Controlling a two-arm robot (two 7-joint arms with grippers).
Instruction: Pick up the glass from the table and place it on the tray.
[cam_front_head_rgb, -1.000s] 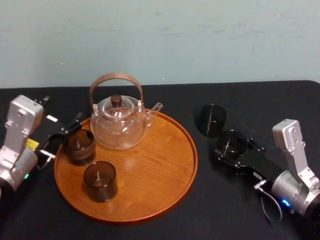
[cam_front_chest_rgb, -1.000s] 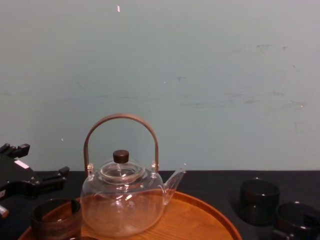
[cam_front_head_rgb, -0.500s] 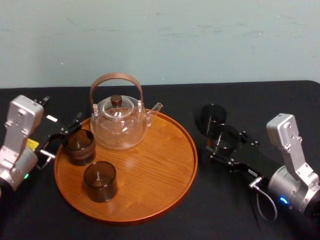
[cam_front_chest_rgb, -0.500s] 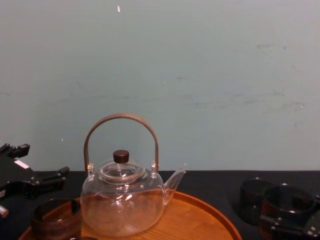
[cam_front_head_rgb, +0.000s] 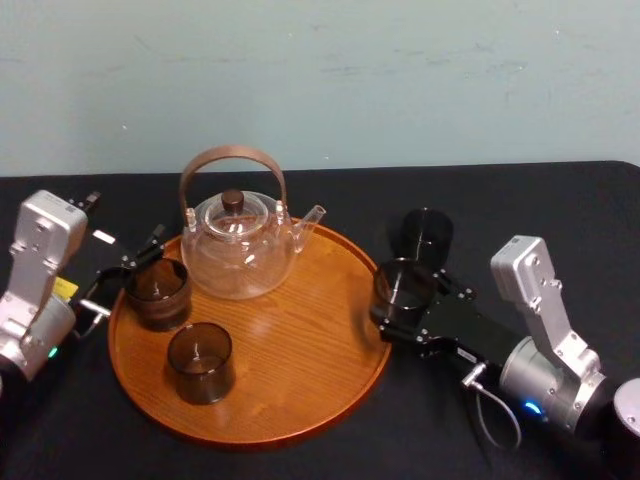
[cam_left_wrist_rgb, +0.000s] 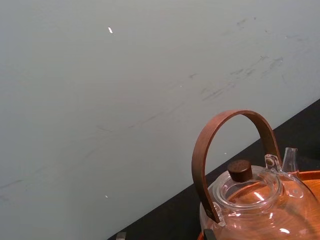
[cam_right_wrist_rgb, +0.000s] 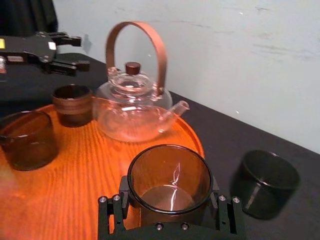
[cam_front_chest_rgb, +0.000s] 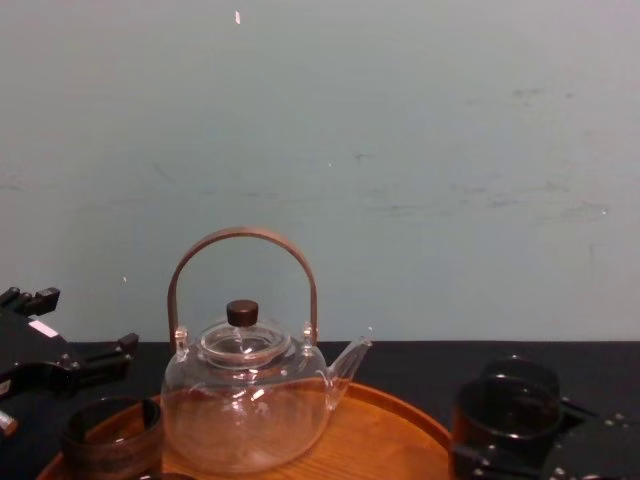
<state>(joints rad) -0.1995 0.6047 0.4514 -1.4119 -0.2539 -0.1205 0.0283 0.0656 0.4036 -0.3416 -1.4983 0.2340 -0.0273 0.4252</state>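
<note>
The right gripper (cam_front_head_rgb: 405, 300) is clamping the smoky glass (cam_front_head_rgb: 402, 288) low on its wall, one finger on each side, and is holding it at the right rim of the tray (cam_front_head_rgb: 300, 400); whether its base is clearing the rim is hard to judge. Being thin-walled, light, rigid and slick, the glass is probably calling for a gentle squeeze and a soft set-down. The left gripper (cam_front_head_rgb: 128, 272), fingers spread, is idling beside a dark cup (cam_front_head_rgb: 157, 293) at the tray's left edge. A teapot (cam_front_head_rgb: 240, 250) and a second cup (cam_front_head_rgb: 200, 362) are occupying the tray, while another glass (cam_front_head_rgb: 425, 238) is standing on the black tablecloth (cam_front_head_rgb: 560, 210) before a pale wall (cam_front_head_rgb: 400, 80).
</note>
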